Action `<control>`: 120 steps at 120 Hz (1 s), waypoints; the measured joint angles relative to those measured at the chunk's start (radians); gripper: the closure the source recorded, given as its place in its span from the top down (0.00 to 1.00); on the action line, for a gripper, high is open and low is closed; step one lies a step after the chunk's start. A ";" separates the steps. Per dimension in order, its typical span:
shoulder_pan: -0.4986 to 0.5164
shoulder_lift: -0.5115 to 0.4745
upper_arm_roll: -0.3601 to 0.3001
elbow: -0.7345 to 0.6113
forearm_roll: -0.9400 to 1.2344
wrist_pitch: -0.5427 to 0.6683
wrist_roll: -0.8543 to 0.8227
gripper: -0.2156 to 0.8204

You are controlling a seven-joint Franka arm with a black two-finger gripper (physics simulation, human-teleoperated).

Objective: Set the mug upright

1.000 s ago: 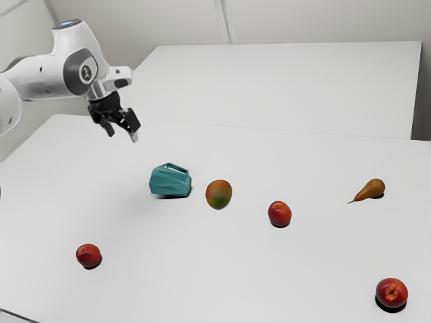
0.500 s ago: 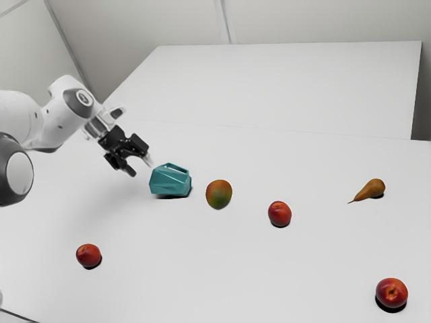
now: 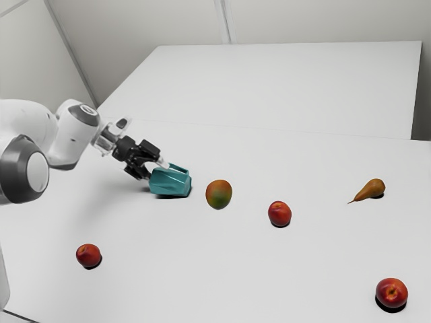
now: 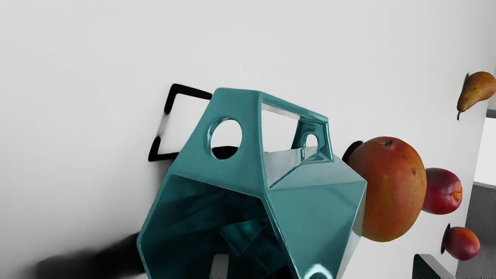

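Mug (image 3: 170, 182), teal, faceted, one; lying on its side on the white counter (image 3: 215, 269), handle (image 3: 177, 167) uppermost, mouth turned toward the end effector (image 3: 156, 169); not upright.

Franka arm (image 3: 75, 131), white and grey, one; reaching in from the exterior view's left, low over the counter; its end effector, black, tilted downward at the mouth end of the mug; fingers spread wide; in the wrist view, one fingertip (image 4: 219, 266) stands against the dark interior of the mug, the other (image 4: 430, 267) out past the mug's outer wall; whether either touches the mug, cannot be told.

Mango (image 3: 219, 194), red-orange and green, one; near the base end of the mug, toward the exterior view's right, a gap of counter between.

Nectarines, red, three; the first (image 3: 279, 213) on the mango's far side from the mug; the second (image 3: 392, 293) well apart, near the exterior view's lower right corner; the third (image 3: 88, 255) toward the exterior view's lower left.

Pear (image 3: 370, 189), brown, one; lying on its side toward the exterior view's right, stem pointing to that view's left.
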 joint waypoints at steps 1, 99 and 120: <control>0.000 0.001 0.000 0.000 -0.002 0.000 0.001 0.63; -0.035 -0.063 -0.006 -0.022 -0.044 -0.008 0.063 0.06; -0.070 -0.119 -0.002 -0.026 0.066 0.024 0.051 0.05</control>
